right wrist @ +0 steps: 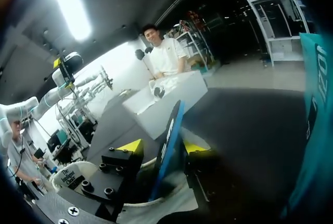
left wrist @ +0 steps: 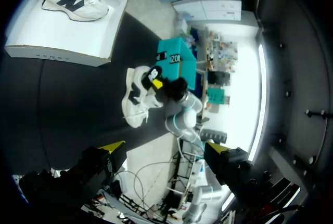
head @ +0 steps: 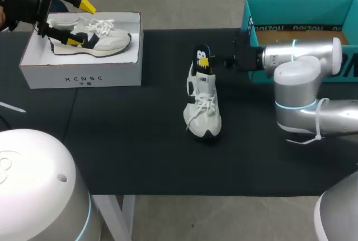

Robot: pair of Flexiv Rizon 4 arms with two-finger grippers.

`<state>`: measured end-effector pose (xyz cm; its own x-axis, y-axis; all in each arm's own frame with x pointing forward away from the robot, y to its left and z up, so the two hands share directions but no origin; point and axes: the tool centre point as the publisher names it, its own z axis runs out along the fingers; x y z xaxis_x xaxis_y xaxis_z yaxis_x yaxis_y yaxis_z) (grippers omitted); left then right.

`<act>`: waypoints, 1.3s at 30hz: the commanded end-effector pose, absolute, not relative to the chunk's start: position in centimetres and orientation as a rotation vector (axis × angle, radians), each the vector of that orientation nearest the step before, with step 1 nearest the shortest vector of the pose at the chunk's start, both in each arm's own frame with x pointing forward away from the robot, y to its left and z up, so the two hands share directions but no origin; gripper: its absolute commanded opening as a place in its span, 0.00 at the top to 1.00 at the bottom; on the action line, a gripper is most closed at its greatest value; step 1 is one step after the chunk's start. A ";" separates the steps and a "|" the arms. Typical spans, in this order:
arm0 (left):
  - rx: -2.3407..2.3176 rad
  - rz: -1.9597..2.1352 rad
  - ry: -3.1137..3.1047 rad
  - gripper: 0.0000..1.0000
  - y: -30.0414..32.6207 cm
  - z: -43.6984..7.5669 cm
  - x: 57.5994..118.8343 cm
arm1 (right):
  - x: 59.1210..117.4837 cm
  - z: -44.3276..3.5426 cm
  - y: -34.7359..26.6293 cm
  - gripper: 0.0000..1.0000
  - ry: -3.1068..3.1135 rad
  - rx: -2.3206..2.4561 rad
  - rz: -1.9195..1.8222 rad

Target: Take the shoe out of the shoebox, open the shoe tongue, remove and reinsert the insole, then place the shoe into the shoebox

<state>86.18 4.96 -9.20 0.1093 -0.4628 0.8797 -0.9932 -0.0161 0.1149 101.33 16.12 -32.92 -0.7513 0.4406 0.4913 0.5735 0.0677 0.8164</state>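
A white sneaker [head: 202,107] stands on the black mat, toe toward the front edge. Its dark insole [head: 201,56] sticks up out of the heel. My right gripper [head: 208,61] is at the heel, reaching in from the right. In the right wrist view the insole [right wrist: 171,125] stands between the yellow tips of my right gripper [right wrist: 162,146], which is open, with a gap on one side. My left gripper [head: 81,23] hangs open above the white shoebox [head: 81,73], which holds a second sneaker [head: 92,37]. From the left wrist view, my left gripper [left wrist: 164,148] is high above the mat.
A teal shoebox [head: 302,12] stands open at the back right, just behind my right arm. The black mat [head: 128,140] covers the table from the white box to the teal one.
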 end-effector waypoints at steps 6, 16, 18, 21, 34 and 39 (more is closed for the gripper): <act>1.596 0.842 -1.465 0.00 4.9 -9.2 86.2 | 102.5 -33.0 17.1 0.80 -2.214 -1.044 -1.783; 1.596 0.842 -1.465 0.00 4.9 -9.2 86.2 | 99.9 -33.7 16.6 1.00 -2.186 -1.073 -1.759; 1.596 0.842 -1.465 0.00 4.9 -9.2 86.2 | 99.4 -33.8 16.7 1.00 -2.177 -1.076 -1.749; 1.596 0.842 -1.465 0.00 4.9 -9.2 86.2 | 98.6 -34.0 16.8 1.00 -2.171 -1.072 -1.734; 1.596 0.842 -1.465 0.00 4.9 -9.2 86.2 | 98.8 -34.0 16.5 0.75 -2.171 -1.082 -1.728; 1.596 0.842 -1.465 0.00 4.9 -9.2 86.2 | 99.6 -33.5 15.9 0.68 -2.185 -1.080 -1.742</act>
<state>86.18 4.96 -9.20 0.1093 -0.4628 0.8797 -0.9932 -0.0161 0.1149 99.41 16.04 -33.70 -0.7305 0.4401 0.5222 0.6054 0.0635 0.7934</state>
